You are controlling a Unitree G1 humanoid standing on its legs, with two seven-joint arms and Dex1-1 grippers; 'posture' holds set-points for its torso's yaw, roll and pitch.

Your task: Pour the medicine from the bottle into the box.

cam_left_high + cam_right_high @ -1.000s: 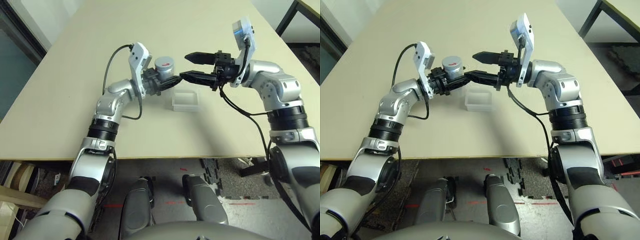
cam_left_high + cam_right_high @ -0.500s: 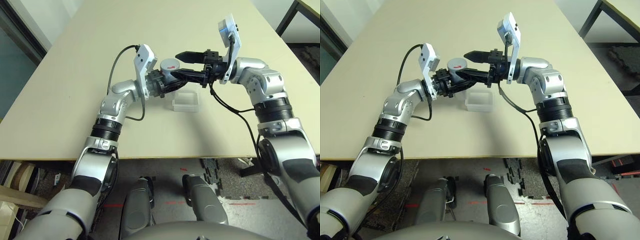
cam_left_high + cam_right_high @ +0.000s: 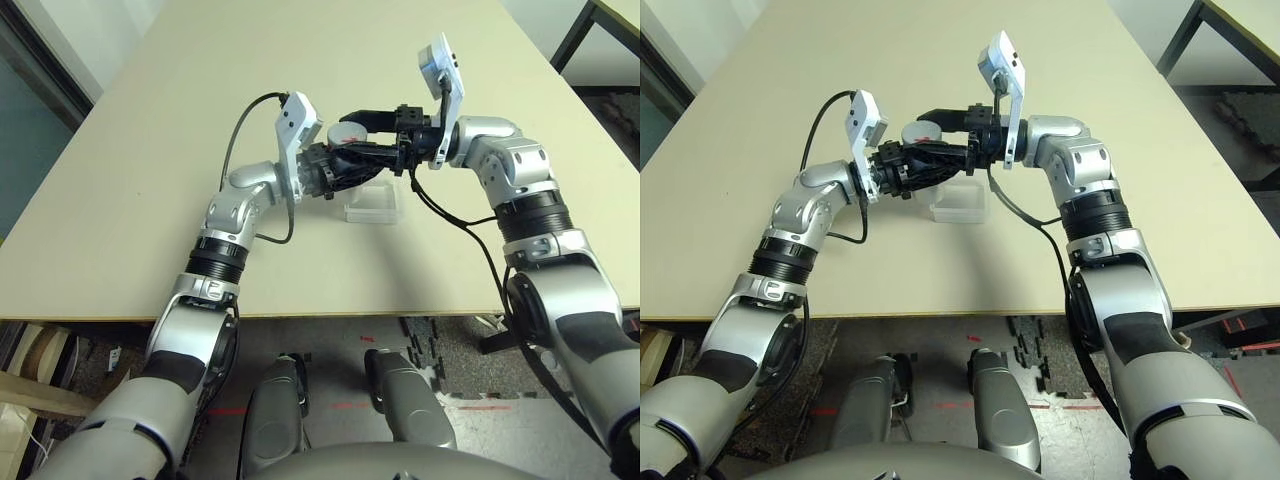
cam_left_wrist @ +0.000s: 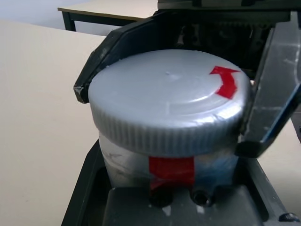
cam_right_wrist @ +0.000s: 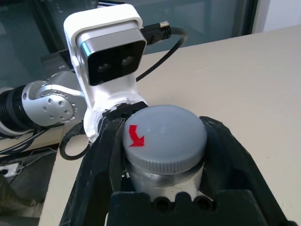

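Above the desk, near the box, the left claw grips the likely light, stiff bottle low, sensibly, the right claw clamping its ribbed, grippy-looking cap.

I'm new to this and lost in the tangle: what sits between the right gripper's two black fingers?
The bottle's grey cap, with its red arrow, lies between them, seen in the right wrist view.
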